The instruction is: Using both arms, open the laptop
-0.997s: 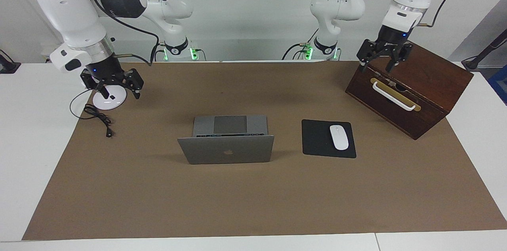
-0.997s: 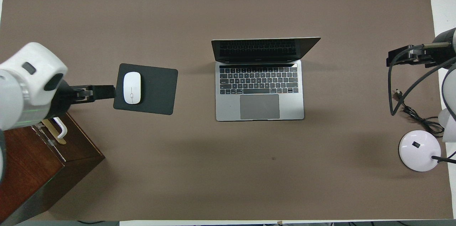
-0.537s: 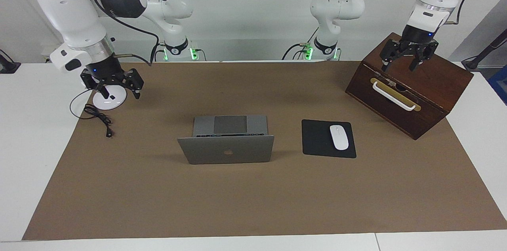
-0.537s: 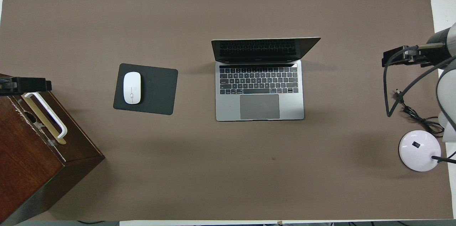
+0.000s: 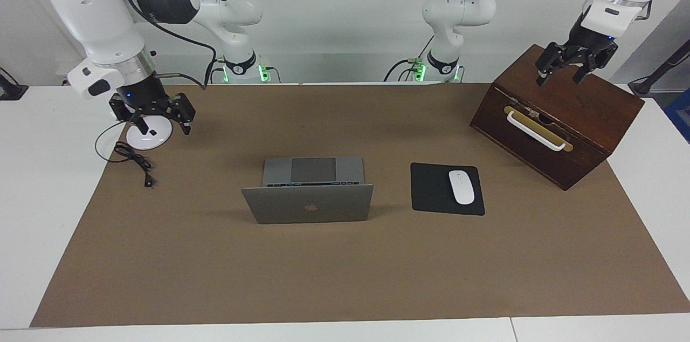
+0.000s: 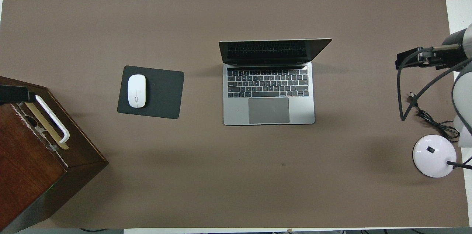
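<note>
The thin silver-grey laptop with an apple logo on its lid stands open in the middle of the table, on the brown mat that covers most of the tabletop; its lid is raised, and in the overhead view the black keys and large grey trackpad face the robots' edge. Beside it, toward the left arm's end of the table, lies a black rectangular mouse pad with a white mouse resting on it. At the left arm's end, close to the corner nearest the robots, sits a dark brown wooden box with a white handle on a brass-coloured plate. The left arm's black two-fingered hand hangs over the top of that box, its fingers spread wide and holding nothing. At the right arm's end of the table, near the corner nearest the robots, stands the round white base of a desk lamp with a black cable trailing onto the mat. The right arm's black hand hangs over the mat, farther from the robots' edge than that lamp base, with its fingers apart and empty. Both hands are well apart from the laptop.
</note>
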